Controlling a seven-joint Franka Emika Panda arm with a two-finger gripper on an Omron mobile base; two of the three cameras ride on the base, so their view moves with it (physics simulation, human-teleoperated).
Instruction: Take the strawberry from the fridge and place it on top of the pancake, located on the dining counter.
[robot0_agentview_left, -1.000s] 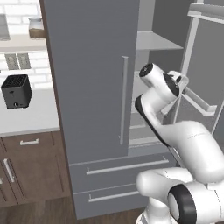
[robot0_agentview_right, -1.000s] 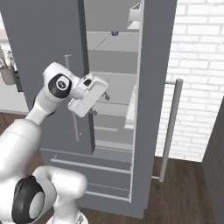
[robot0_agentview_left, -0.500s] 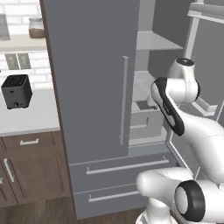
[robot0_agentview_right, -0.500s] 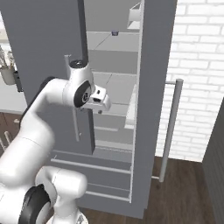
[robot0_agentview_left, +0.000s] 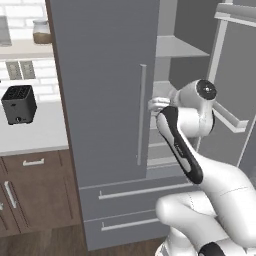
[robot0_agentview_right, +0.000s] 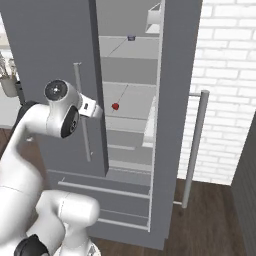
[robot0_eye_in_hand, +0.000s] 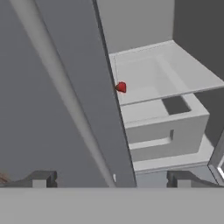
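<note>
Rising from the bottom of both base views, the white arm bends toward the fridge (robot0_agentview_left: 105, 100) and its hand reaches the front edge of the closed left door, at the mouth of the open right half. The gripper (robot0_eye_in_hand: 109, 178) is spread wide, its two dark fingertips (robot0_eye_in_hand: 41, 178) far apart at the bottom of the hand view, with nothing held between them. In the hand view the fingertips straddle the near edge of the closed door, which runs up the picture as a grey slab with its long silver handle (robot0_agentview_left: 141, 114) to the left.

Beyond the door edge lie the pale grey shelves of the open compartment. The strawberry (robot0_agentview_right: 115, 106), a tiny bright red fruit, sits on a middle shelf, near that shelf's left side and close behind the door edge; in the hand view it shows partly tucked behind that edge (robot0_eye_in_hand: 121, 87). It is well apart from the gripper. Below its shelf is a pale grey bin (robot0_eye_in_hand: 164, 127).

Farther up, a small dark blue item (robot0_agentview_right: 131, 37) rests on a higher shelf. The right door (robot0_agentview_right: 180, 115) stands swung open. To the far left, a black toaster (robot0_agentview_left: 19, 104) sits on a white worktop (robot0_agentview_left: 35, 132) over brown cabinets (robot0_agentview_left: 35, 187).
</note>
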